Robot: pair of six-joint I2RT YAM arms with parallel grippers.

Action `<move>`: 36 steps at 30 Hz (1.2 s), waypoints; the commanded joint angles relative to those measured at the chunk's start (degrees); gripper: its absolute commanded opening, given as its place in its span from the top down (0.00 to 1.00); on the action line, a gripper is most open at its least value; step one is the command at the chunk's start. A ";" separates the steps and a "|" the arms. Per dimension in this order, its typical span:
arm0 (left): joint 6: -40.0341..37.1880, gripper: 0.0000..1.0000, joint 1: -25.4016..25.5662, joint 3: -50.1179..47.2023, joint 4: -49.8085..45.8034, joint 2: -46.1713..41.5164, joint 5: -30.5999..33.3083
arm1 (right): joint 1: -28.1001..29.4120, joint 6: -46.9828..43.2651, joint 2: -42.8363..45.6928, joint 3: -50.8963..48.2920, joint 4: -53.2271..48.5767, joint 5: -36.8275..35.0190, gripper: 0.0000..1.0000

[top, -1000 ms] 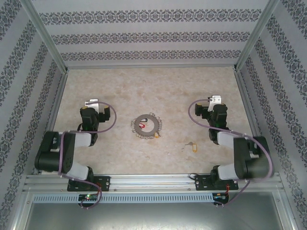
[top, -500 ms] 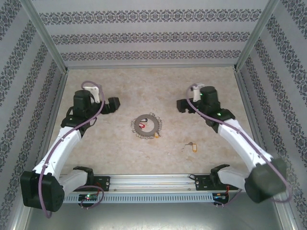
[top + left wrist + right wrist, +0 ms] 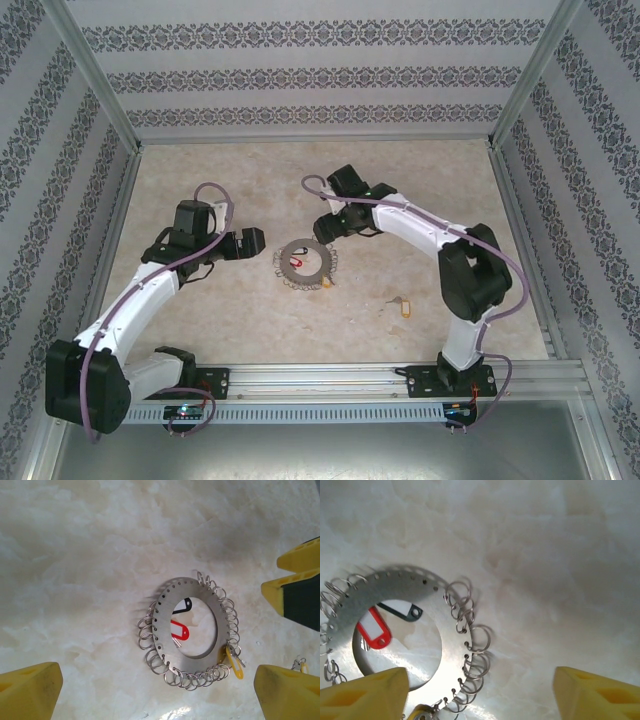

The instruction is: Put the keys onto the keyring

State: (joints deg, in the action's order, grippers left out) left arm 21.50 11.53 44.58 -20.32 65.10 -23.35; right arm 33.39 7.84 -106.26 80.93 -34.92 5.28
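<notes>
The keyring (image 3: 303,262), a flat grey metal ring fringed with small wire loops, lies on the table between both grippers. A red-headed key (image 3: 179,630) and a black-headed one (image 3: 182,606) lie inside its hole. A yellow-headed key (image 3: 234,659) hangs at its rim. Another yellow key (image 3: 401,303) lies loose on the table to the right. My left gripper (image 3: 250,242) is open just left of the ring, holding nothing. My right gripper (image 3: 322,228) is open above the ring's far right edge (image 3: 395,585), one finger (image 3: 365,697) over the ring, nothing between its fingers.
The beige marbled tabletop (image 3: 220,310) is bounded by patterned walls and metal posts. A metal rail (image 3: 320,378) with both arm bases runs along the near edge. In the left wrist view the right gripper's yellow fingers (image 3: 295,580) show at the right side.
Both arms have unfolded from near their bases and reached in to the keyring, the left from the left, the right swinging across from the right. The keyring and keys have not moved.
</notes>
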 commanded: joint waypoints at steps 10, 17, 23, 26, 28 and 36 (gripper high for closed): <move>2.61 0.07 0.54 0.10 6.25 1.82 -0.37 | 1.94 3.15 -9.29 9.84 -6.10 -1.59 0.46; 2.07 0.08 0.55 -0.12 5.83 1.07 0.15 | 2.10 3.33 -12.77 11.79 -7.14 -1.68 0.54; 1.97 0.08 0.59 0.30 6.16 1.51 0.09 | 2.12 3.46 -13.89 11.63 -7.11 -2.67 0.60; 1.92 0.08 0.55 0.31 6.42 1.95 -0.11 | 2.05 3.58 -14.57 11.79 -6.83 -1.88 0.61; 1.81 0.08 0.56 0.37 6.26 2.13 -0.04 | 2.12 3.81 -14.77 11.84 -6.45 -1.35 0.62; 1.72 0.07 0.53 0.34 6.43 2.14 -0.23 | 2.29 3.94 -15.27 12.19 -5.80 -0.54 0.62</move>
State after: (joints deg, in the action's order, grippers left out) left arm 23.00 11.64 44.58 -15.86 67.09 -23.35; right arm 35.00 10.79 -120.29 91.15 -40.82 3.97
